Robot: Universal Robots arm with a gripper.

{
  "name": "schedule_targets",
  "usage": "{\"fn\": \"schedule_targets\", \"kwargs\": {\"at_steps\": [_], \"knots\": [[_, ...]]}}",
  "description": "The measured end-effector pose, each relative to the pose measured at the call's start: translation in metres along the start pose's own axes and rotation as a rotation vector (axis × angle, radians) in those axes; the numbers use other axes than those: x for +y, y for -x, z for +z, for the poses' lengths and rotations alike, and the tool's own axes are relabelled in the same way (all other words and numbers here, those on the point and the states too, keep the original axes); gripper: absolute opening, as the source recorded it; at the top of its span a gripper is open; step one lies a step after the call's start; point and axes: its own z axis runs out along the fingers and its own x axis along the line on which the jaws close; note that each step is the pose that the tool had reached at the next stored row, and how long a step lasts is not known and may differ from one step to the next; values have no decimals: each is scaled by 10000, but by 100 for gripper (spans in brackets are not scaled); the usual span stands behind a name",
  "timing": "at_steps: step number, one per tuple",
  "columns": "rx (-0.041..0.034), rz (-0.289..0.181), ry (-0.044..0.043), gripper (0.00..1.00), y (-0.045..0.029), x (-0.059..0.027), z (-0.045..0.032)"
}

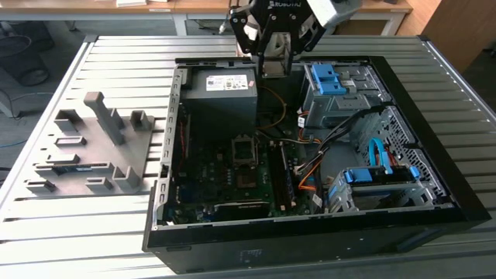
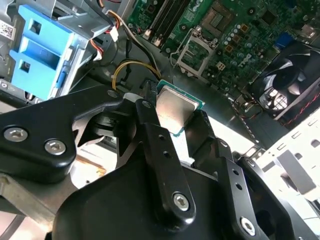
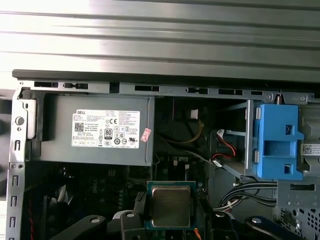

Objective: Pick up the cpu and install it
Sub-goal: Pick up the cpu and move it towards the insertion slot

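Note:
The cpu (image 2: pixel 176 109) (image 3: pixel 170 205) is a small square chip with a pale metal top and a green rim. My gripper (image 2: pixel 175 117) (image 3: pixel 170 212) is shut on it, one black finger on each side. In the exterior view the gripper (image 1: pixel 275 65) hangs with the cpu (image 1: pixel 275 68) above the far end of the open computer case (image 1: pixel 434 180), beside the grey power-supply box (image 1: pixel 219 92). The open cpu socket (image 1: pixel 245 152) (image 2: pixel 198 50) sits on the green motherboard, some way from the chip.
A grey fixture plate with raised blocks (image 1: pixel 92 148) lies on the slatted table at the exterior view's left. Blue drive brackets (image 1: pixel 329 79) (image 1: pixel 377 176), loose cables (image 1: pixel 310 168) and a black fan (image 2: pixel 289 80) crowd the case.

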Motion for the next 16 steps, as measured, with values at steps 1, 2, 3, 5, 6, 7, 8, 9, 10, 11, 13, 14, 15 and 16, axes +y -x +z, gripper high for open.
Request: {"fn": "schedule_targets", "kwargs": {"at_steps": [1,2,3,5,6,7,8,9,10,11,13,14,15,16], "knots": [[0,0,0,47,0,-4,8],[0,0,0,47,0,-9,15],[-1,0,1,47,0,-14,23],[0,0,0,47,-1,-24,38],[0,0,-1,47,-1,-29,44],[-1,0,0,47,-1,-33,51],[0,0,0,47,-1,-37,58],[0,0,0,47,-1,-41,65],[0,0,1,47,-1,-45,71],[0,0,0,47,-1,-49,78],[0,0,0,47,-2,-58,91],[0,0,0,47,-2,-62,97],[0,0,0,47,-2,-66,104],[0,0,-1,47,-2,-70,110]]}}
